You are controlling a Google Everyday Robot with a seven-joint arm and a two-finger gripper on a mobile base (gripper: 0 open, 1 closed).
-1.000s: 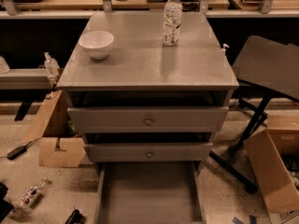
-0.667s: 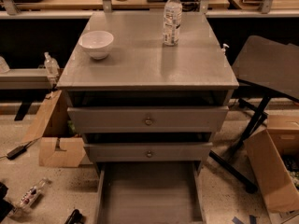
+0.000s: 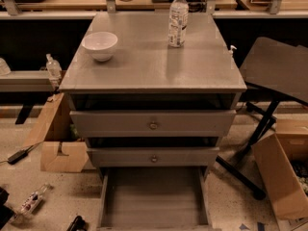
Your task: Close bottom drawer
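The grey cabinet (image 3: pixel 154 76) stands in the middle of the camera view. Its bottom drawer (image 3: pixel 154 201) is pulled far out toward me; I see its bare inside and side walls, while its front and knob are cut off by the lower edge. The middle drawer (image 3: pixel 154 157) and the top drawer (image 3: pixel 153 124) each stick out a little and show a small round knob. My gripper is not in view.
A white bowl (image 3: pixel 100 45) and a water bottle (image 3: pixel 177 18) stand on the cabinet top. Cardboard boxes lie at the left (image 3: pixel 57 143) and right (image 3: pixel 281 177). A dark stand (image 3: pixel 276 76) is at the right. Small bottles and clutter (image 3: pixel 33 201) lie on the floor at the left.
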